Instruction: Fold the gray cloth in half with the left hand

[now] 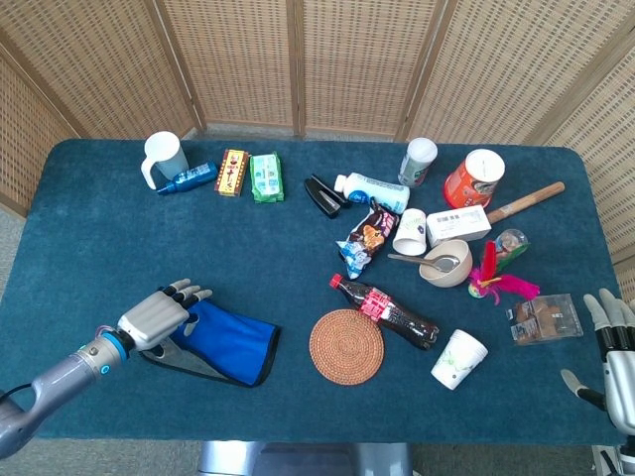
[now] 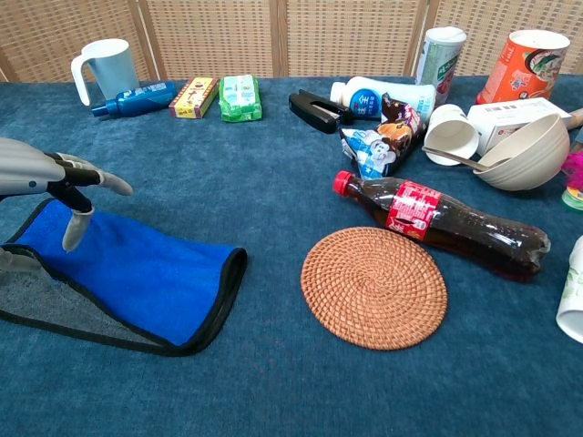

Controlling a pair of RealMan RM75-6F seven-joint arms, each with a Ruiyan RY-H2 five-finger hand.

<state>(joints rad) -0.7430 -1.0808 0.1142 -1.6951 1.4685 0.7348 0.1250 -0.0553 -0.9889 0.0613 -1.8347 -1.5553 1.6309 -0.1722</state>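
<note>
The cloth (image 1: 230,342) (image 2: 137,278) lies folded on the table's front left, its blue side up, a black hem around it and a strip of gray (image 2: 41,305) showing along the near edge. My left hand (image 1: 156,315) (image 2: 41,177) hovers over the cloth's left end, fingers spread, holding nothing. My right hand (image 1: 613,342) stands at the table's right edge with fingers apart, far from the cloth and holding nothing.
A woven round coaster (image 1: 346,345) and a cola bottle (image 1: 385,310) lie right of the cloth. Cups, a bowl (image 1: 446,262), snack packets and a mug (image 1: 163,158) crowd the far and right parts of the table.
</note>
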